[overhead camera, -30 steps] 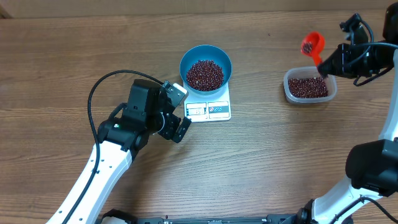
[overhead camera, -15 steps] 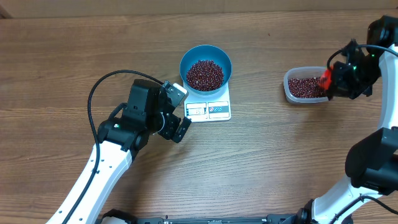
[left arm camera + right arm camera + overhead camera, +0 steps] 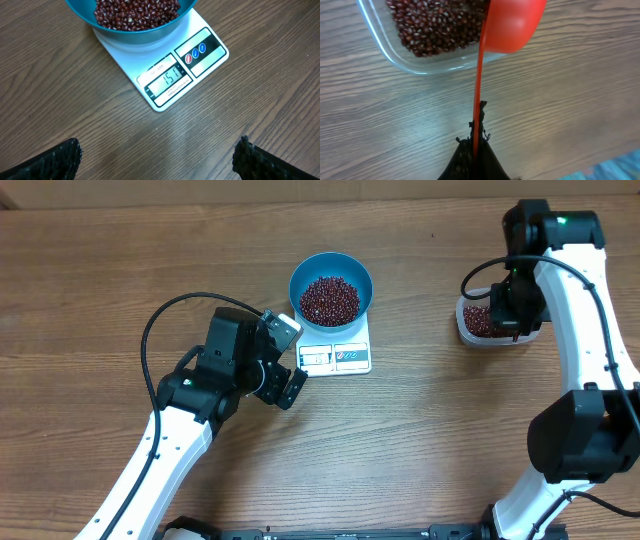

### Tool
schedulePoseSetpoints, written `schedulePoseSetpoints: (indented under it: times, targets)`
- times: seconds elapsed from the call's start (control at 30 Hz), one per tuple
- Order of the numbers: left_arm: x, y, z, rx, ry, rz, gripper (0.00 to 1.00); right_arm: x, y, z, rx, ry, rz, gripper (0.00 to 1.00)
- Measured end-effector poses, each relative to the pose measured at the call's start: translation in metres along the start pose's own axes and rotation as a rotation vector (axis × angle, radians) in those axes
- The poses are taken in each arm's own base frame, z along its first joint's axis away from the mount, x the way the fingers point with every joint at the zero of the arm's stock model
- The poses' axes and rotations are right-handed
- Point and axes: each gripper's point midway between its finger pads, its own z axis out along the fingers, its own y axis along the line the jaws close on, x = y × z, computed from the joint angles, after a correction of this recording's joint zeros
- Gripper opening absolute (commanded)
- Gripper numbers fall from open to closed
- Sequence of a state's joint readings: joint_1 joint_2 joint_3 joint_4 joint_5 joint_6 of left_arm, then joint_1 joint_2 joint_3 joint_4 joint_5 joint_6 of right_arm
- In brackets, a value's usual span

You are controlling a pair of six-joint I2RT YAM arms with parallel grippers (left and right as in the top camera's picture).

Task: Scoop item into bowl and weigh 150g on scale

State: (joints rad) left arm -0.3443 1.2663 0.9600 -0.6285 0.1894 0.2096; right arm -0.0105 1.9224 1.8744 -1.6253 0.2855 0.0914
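**Weighing station: holdings listed by position from the scale**

- Scale (image 3: 335,356): white, flat on the wooden table (image 3: 100,280). Its display (image 3: 167,81) faces the left arm and shows digits that read as 151.
- Bowl (image 3: 331,265): bright blue, standing on the far half of the scale. It overhangs the platform and leaves the display panel uncovered.
- Beans (image 3: 329,300): a dark red-brown heap inside the bowl, so on the scale. A second lot lies in the tub.
- Tub (image 3: 466,332): clear plastic, well apart from the scale on its right, resting on the table and partly filled with beans.
- Scoop (image 3: 512,25): red, with its cup over the tub's rim, far to the right of the scale. The cup's outside faces the wrist camera, so its contents cannot be told.
- Left gripper (image 3: 292,360): just beside the scale's left edge, pointing at the display. The jaws are spread wide apart with nothing between them.
- Right gripper (image 3: 475,142): above the tub, well right of the scale. The jaws are pressed together on the scoop's thin handle.
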Motion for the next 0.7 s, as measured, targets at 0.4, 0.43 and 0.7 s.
schedulePoseSetpoints:
  times: [0.4,0.43,0.7]
  targets:
    - [0.0,0.0,0.0,0.0,0.0,0.0,0.99,0.002,-0.008,-0.001,0.054,0.003,0.011,0.04]
    - [0.0,0.0,0.0,0.0,0.0,0.0,1.0,0.002,-0.007,-0.001,0.053,0.003,0.011,0.04]
    - [0.0,0.0,0.0,0.0,0.0,0.0,1.0,0.002,0.007,-0.001,-0.028,0.007,-0.027,0.04]
